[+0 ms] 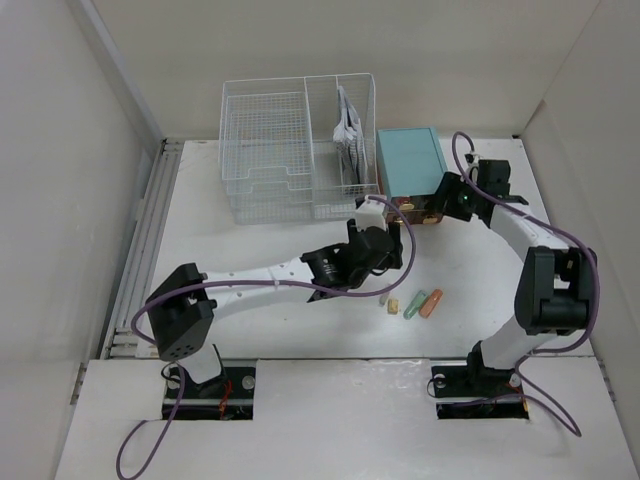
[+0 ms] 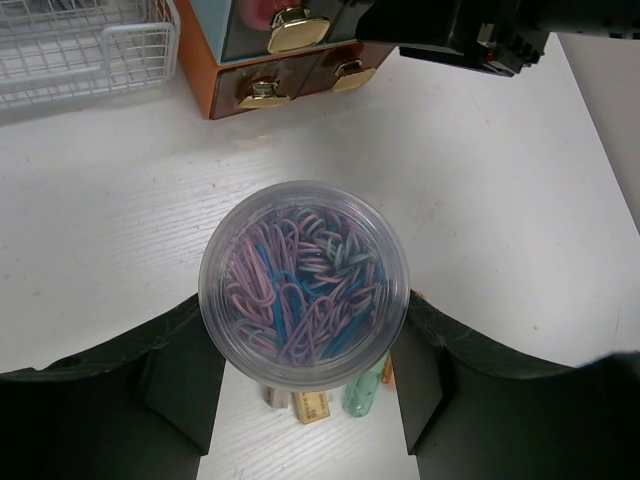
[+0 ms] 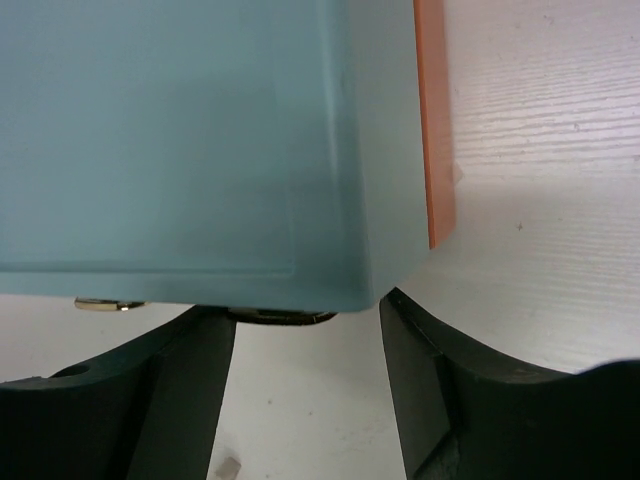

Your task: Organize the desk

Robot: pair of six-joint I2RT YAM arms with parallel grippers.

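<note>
The white desk [image 1: 480,290] fills the top view. My left gripper [image 1: 372,222] is shut on a clear round jar [image 2: 303,283] full of purple and blue paper clips, and holds it above the desk just in front of the teal drawer box [image 1: 408,160]. In the left wrist view the jar sits between the two black fingers [image 2: 180,370]. My right gripper [image 1: 440,205] is at the box's front right. In the right wrist view its jaws [image 3: 308,340] stand apart on either side of a gold drawer handle [image 3: 280,317] under the box's teal top [image 3: 180,140].
A white wire-mesh rack [image 1: 290,150] holding a striped cloth stands at the back, left of the box. A small yellow eraser [image 1: 392,305], a green tube [image 1: 410,305] and an orange tube [image 1: 431,303] lie on the desk. Walls close in on both sides.
</note>
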